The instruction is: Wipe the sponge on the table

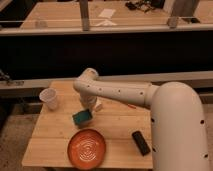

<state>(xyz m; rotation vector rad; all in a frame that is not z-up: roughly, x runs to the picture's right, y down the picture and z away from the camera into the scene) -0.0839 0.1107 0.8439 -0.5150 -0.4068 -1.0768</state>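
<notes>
The cup [48, 98] and plate [86, 149] are sitting on the table [117, 127]; the gripper [89, 108] is at the far edge of the sponge [82, 118], and I cannot tell its grip.

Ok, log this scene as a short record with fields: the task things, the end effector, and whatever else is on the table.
table: small, light wood plank top
sponge: teal-green block, left of centre
end effector: low over the table at the sponge's far side; contact cannot be told
plate: orange, near the front edge, just in front of the sponge
cup: pale, upright, rear left corner
black block, lying flat, front right
workbench: long, wooden, behind the table
</notes>
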